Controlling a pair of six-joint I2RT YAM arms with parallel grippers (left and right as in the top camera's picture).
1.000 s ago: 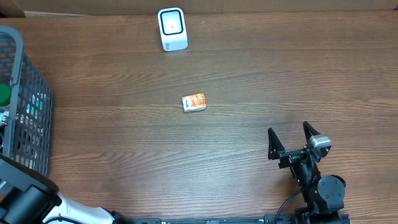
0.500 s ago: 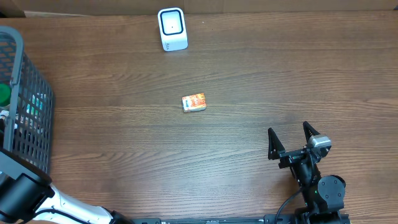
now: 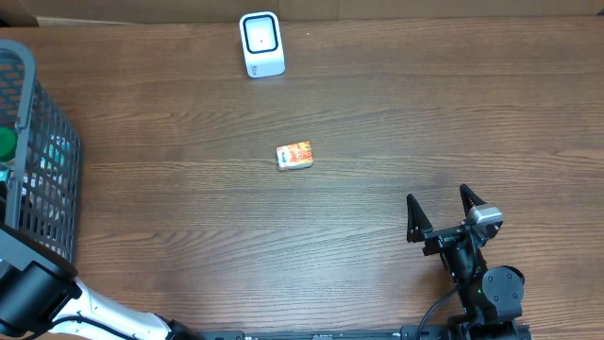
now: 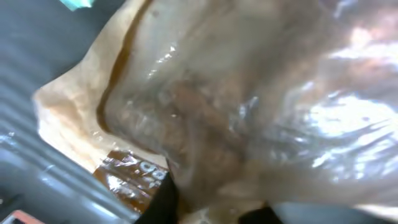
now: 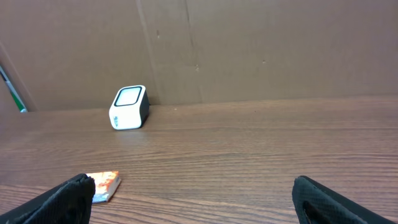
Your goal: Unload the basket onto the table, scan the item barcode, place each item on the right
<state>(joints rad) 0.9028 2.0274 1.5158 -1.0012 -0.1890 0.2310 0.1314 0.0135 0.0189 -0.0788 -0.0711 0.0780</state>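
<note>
Left gripper (image 4: pixel 210 208) down in the basket (image 3: pixel 47 123) at the left edge, right gripper (image 3: pixel 438 195) parked at the lower right.
The left jaws are clenched, apparently pinching a crinkly clear plastic bag (image 4: pixel 249 93) that fills the blurred wrist view. The right jaws stand released, grasping nothing, above the desk (image 3: pixel 425 113). The white scanner (image 3: pixel 261 43) sits at the top centre of the overhead frame. 1 small orange packet (image 3: pixel 294 156) lies mid-desk, well apart from both arms.
</note>
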